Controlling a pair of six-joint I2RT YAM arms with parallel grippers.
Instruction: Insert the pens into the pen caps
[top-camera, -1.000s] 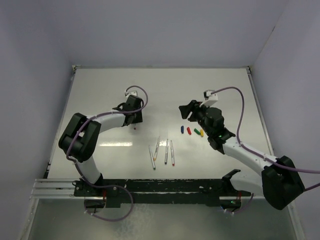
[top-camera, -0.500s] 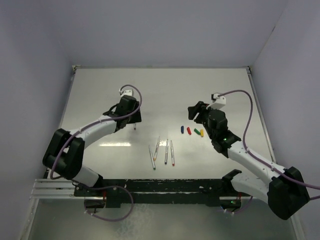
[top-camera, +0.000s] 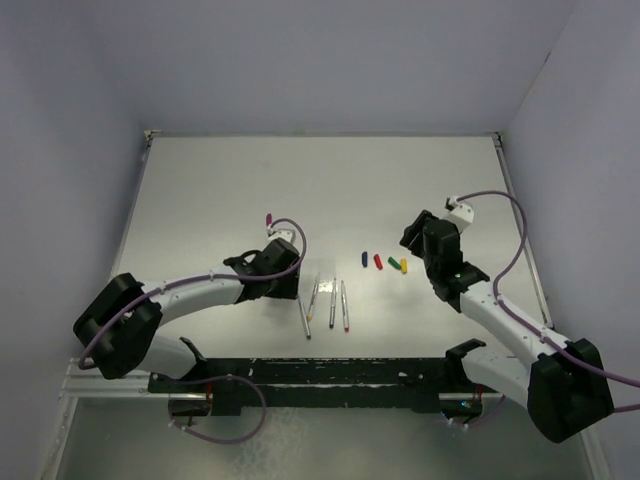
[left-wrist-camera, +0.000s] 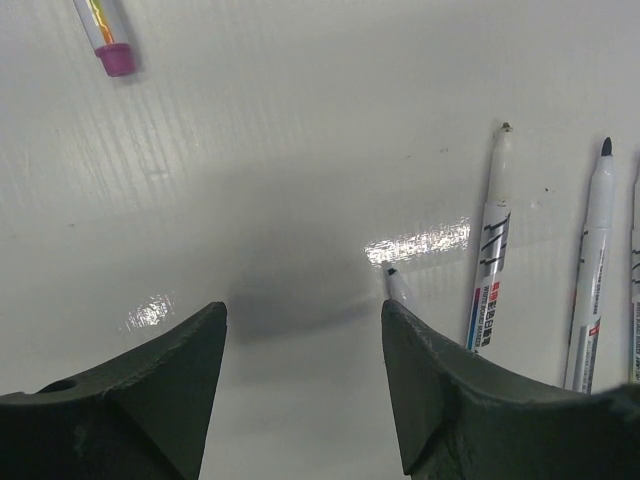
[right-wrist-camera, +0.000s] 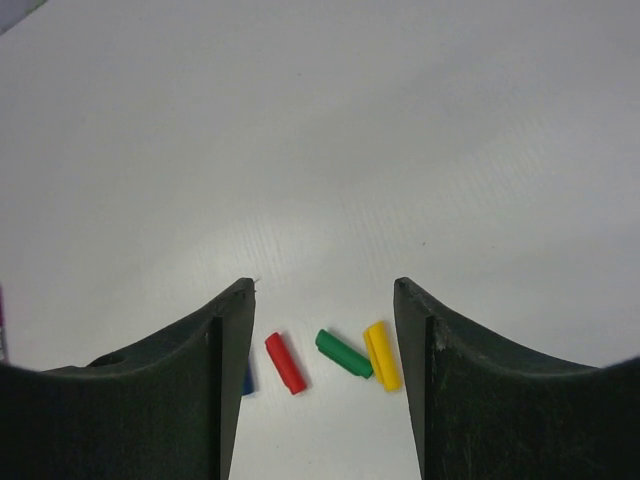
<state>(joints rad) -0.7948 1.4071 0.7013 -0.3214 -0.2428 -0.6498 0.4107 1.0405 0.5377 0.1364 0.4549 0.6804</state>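
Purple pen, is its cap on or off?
On. The purple pen wears a fat purple cap on its end; the pens nearby show bare dark tips.

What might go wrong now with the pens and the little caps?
1. The green cap and yellow cap lie almost touching, so the open right gripper may pinch both or flick one away.
2. The uncapped pens lie close side by side near the open left gripper; grabbing one may roll its neighbours.
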